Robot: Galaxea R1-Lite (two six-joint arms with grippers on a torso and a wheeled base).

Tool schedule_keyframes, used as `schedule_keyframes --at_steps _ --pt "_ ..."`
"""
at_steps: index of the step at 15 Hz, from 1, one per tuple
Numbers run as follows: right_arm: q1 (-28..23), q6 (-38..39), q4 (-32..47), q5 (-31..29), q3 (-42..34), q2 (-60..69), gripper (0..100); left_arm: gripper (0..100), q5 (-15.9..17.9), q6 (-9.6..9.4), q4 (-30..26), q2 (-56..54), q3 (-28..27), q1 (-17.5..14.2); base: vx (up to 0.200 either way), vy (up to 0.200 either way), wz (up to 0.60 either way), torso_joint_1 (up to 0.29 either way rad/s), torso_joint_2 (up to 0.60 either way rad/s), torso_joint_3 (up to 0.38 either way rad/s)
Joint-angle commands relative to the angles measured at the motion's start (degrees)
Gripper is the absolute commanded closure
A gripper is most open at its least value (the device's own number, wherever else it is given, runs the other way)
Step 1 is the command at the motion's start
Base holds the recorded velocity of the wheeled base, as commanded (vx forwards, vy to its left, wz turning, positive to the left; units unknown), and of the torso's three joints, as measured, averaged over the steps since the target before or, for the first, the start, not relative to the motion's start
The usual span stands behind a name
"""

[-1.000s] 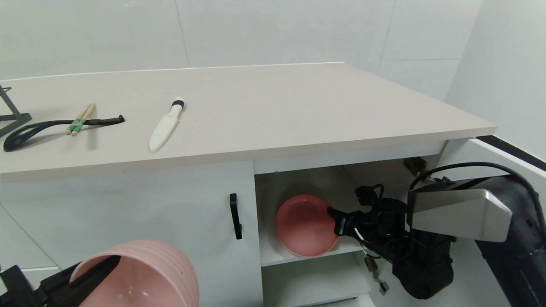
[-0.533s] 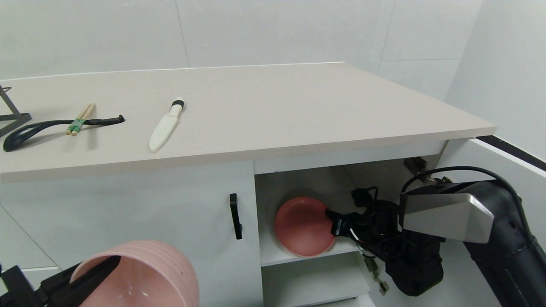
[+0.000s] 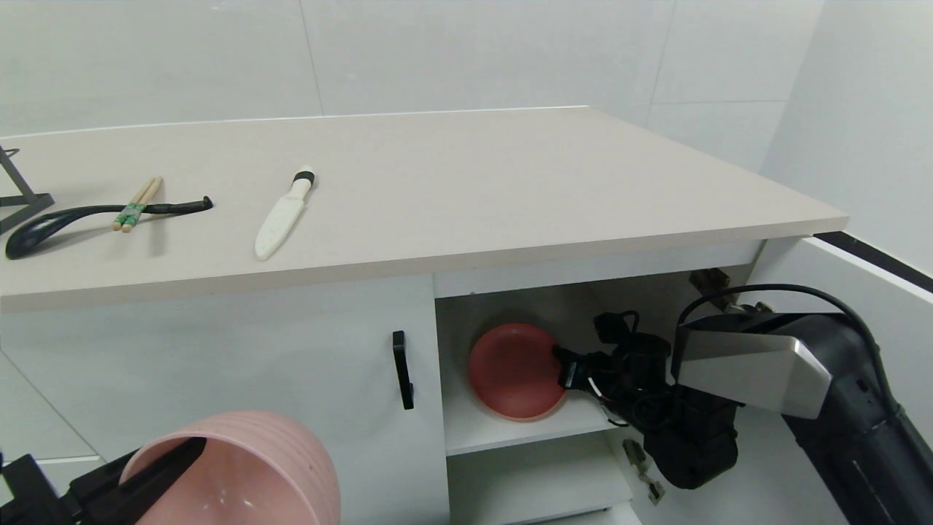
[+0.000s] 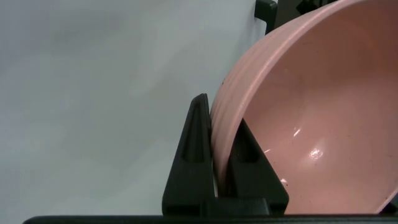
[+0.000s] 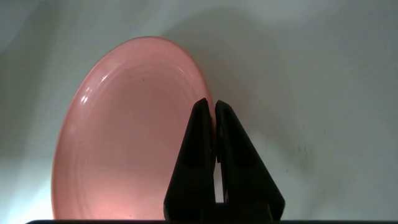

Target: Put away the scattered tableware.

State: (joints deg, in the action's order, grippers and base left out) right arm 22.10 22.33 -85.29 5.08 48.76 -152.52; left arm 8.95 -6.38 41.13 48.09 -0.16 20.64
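Observation:
Inside the open cabinet (image 3: pixel 510 430), a red-pink plate (image 3: pixel 514 370) (image 5: pixel 130 130) stands tilted on its edge over the upper shelf. My right gripper (image 3: pixel 560 364) (image 5: pixel 215 118) is shut on the plate's rim. Low at the left front, my left gripper (image 3: pixel 175 452) (image 4: pixel 219 130) is shut on the rim of a pale pink ribbed bowl (image 3: pixel 255 470) (image 4: pixel 311 118), held in the air before the closed cabinet door. On the countertop lie a cream knife (image 3: pixel 283 214), a pair of chopsticks (image 3: pixel 135 204) and a black ladle (image 3: pixel 95 216).
The closed left cabinet door carries a black handle (image 3: pixel 401 369). A lower shelf space (image 3: pixel 532 485) sits under the plate's shelf. A black stand (image 3: pixel 18 193) pokes in at the counter's far left. The counter's right half (image 3: pixel 547 175) is bare.
My right gripper has carried the plate deeper into the cabinet, toward the back wall. The left arm and its bowl have stayed put.

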Motion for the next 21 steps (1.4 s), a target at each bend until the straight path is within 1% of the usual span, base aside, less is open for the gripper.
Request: schedule_keyframes --at_steps 1,2,5,6,8,9,11,12,13,15,16,17,18,19,20,21 --pt "0.0 0.0 0.7 -0.3 1.2 -0.3 100 100 0.0 0.05 0.1 0.2 0.1 0.0 0.0 0.0 0.0 0.0 0.0 0.0" --pt "0.0 0.0 0.8 -0.3 1.2 -0.3 0 100 0.0 0.05 0.1 0.2 0.0 0.0 0.0 0.0 0.0 0.0 0.0 0.0" --pt "-0.2 0.0 0.6 -0.5 1.2 -0.3 0 100 0.0 0.05 0.1 0.2 0.0 0.0 0.0 0.0 0.0 0.0 0.0 0.0" --pt "-0.3 -0.1 -0.1 -1.4 1.2 -0.2 0 100 0.0 0.22 0.0 0.2 0.0 0.0 0.0 0.0 0.0 0.0 0.0 0.0" --pt "-0.1 -0.3 -2.8 -2.7 -1.7 3.5 0 100 0.0 0.22 0.1 0.2 0.0 0.0 0.0 0.0 0.0 0.0 0.0 0.0" --pt "0.4 -1.2 -3.3 -2.9 -5.6 6.9 0 100 0.0 0.22 0.0 0.3 0.0 0.0 0.0 0.0 0.0 0.0 0.0 0.0" --pt "4.4 -6.9 -4.6 -3.0 -21.7 18.1 0 100 0.0 0.22 -0.1 0.3 0.1 0.0 0.0 0.0 0.0 0.0 0.0 0.0" --pt "7.0 -8.2 -4.7 -3.0 -29.6 22.9 0 100 0.0 0.14 -0.1 0.2 0.0 0.0 0.0 0.0 0.0 0.0 0.0 0.0" --pt "8.7 -8.4 -4.7 -3.0 -34.5 26.6 0 100 0.0 0.14 -0.1 0.2 0.1 0.0 0.0 0.0 0.0 0.0 0.0 0.0" --pt "11.9 -8.4 -4.7 -3.0 -43.0 35.6 0 100 0.0 0.14 0.1 0.2 0.0 0.0 0.0 0.0 0.0 0.0 0.0 0.0" --pt "13.8 -8.4 -4.7 -3.1 -44.2 39.0 0 100 0.0 0.05 -0.1 0.2 0.1 -0.1 0.0 0.0 0.0 0.0 0.0 0.0" --pt "14.7 -8.4 -4.7 -3.1 -44.9 41.6 0 100 0.0 -0.3 -0.2 0.2 0.1 -0.2 0.0 0.0 0.0 0.0 0.0 0.0" --pt "14.5 -8.2 -4.7 -3.1 -44.9 43.7 0 100 0.0 -2.24 -0.2 0.1 0.1 -0.6 0.0 0.0 0.0 0.0 0.0 0.0" --pt "14.6 -8.4 -4.7 -3.1 -45.2 44.3 0 100 -0.1 -5.14 -0.3 0.1 0.1 -2.0 0.0 0.0 0.0 0.0 0.0 0.0" --pt "15.0 -8.4 -4.7 -3.0 -45.9 45.0 0 100 -0.1 -8.57 -0.2 0.2 0.1 -3.9 0.0 0.0 0.0 0.0 0.0 0.0" --pt "15.3 -8.5 -4.7 -3.0 -46.2 45.5 0 100 -0.2 -10.24 -0.2 0.0 0.1 -4.5 0.0 0.0 0.0 0.0 0.0 0.0"
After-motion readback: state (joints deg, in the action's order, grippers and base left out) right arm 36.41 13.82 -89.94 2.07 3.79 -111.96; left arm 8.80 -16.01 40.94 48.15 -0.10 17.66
